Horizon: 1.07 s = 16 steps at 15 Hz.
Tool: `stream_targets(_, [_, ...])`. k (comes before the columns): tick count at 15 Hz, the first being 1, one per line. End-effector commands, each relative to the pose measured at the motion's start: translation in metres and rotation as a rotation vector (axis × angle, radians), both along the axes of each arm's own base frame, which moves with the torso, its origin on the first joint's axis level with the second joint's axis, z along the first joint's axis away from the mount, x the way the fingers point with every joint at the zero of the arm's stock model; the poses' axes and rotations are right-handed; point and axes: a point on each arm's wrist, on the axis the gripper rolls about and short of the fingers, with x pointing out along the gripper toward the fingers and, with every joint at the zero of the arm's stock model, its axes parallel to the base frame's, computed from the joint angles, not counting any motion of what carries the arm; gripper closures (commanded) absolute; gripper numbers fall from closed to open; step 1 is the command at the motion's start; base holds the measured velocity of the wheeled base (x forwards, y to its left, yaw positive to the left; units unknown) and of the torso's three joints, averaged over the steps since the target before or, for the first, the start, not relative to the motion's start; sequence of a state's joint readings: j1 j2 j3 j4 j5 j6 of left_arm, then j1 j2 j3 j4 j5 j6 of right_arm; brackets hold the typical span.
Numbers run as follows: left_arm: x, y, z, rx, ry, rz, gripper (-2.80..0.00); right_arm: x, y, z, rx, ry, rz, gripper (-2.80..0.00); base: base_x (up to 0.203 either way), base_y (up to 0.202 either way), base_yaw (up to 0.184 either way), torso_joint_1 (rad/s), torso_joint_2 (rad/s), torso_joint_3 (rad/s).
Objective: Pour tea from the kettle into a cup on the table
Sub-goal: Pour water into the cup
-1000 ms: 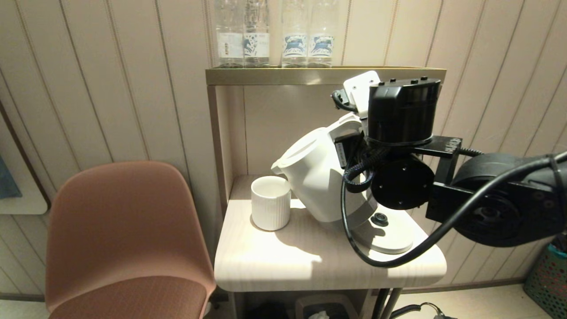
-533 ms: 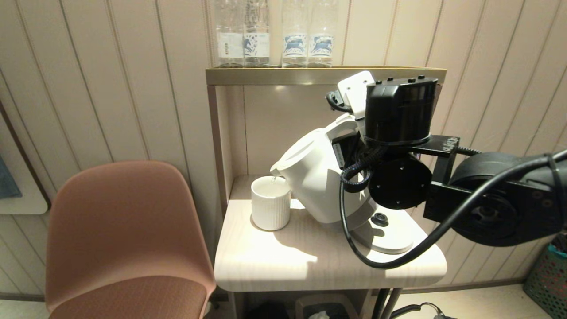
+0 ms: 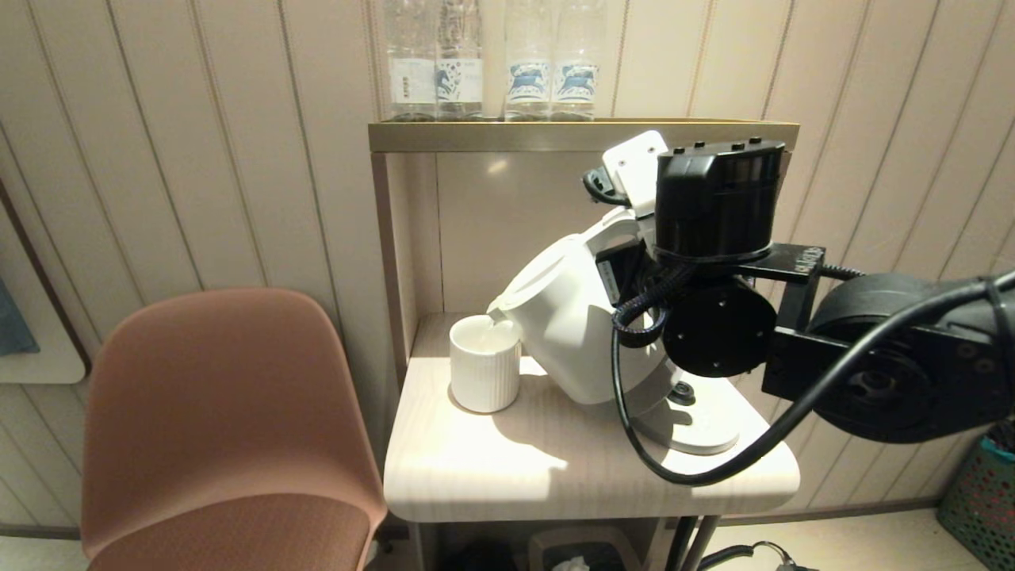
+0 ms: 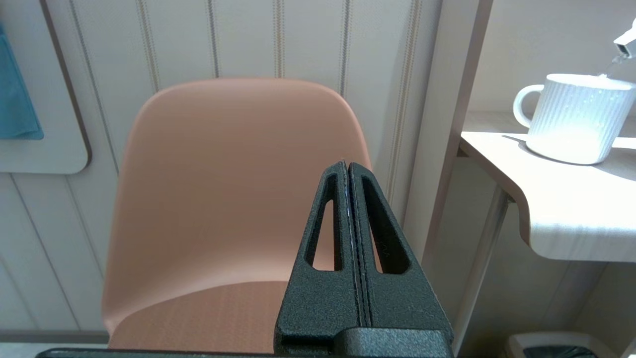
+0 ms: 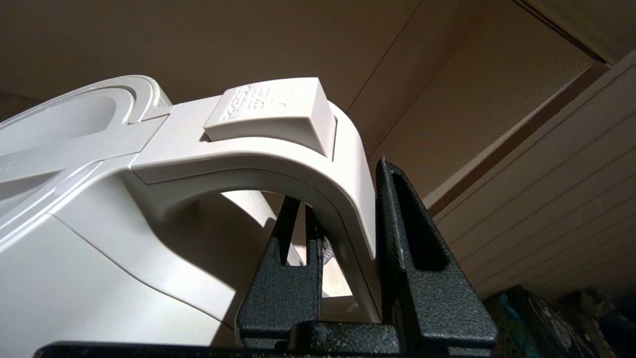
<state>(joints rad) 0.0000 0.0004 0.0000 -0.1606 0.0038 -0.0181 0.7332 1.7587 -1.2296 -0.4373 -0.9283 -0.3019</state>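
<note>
The white kettle [image 3: 563,317] hangs tilted to the left above its round base [image 3: 702,424], with its spout right over the rim of the white ribbed cup [image 3: 484,373]. My right gripper [image 5: 343,191] is shut on the kettle's loop handle [image 5: 278,164], one finger inside the loop and one outside. In the left wrist view the spout tip [image 4: 624,44] sends a thin stream into the cup [image 4: 571,119], which shows a small handle on its left side there. The cup stands at the back left of the pale table [image 3: 555,472]. My left gripper [image 4: 348,166] is shut and empty, low beside the table.
A pinkish-brown chair [image 3: 222,428] stands left of the table. Several clear bottles [image 3: 492,63] sit on the brass-coloured shelf top [image 3: 579,135] above the kettle. A black cable [image 3: 714,468] loops over the table's right front. A green basket [image 3: 983,492] sits at the far right.
The kettle is still tipped to the left and its spout is still at the cup's rim. Liquid now shows in the cup.
</note>
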Motion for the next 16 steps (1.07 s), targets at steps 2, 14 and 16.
stream_targets(2, [-0.0001,0.0,0.0001,0.0,-0.001,0.001,0.0,0.0006,-0.0022,0.0019,-0.006,0.004,-0.004,0.0,0.0,0.0,0.0,0.0,0.0,0.0])
stream_targets(14, [-0.0001,0.0,0.0001,0.0,-0.002,0.001,0.0,0.0012,0.0026,0.0101,-0.035,0.018,0.01,0.0,0.0,0.0,0.0,0.0,0.0,0.0])
stream_targets(16, [0.0,0.0,0.0,0.0,-0.001,0.001,0.0,0.0016,0.0023,0.0112,-0.036,0.017,0.009,0.0,0.0,0.0,0.0,0.0,0.0,0.0])
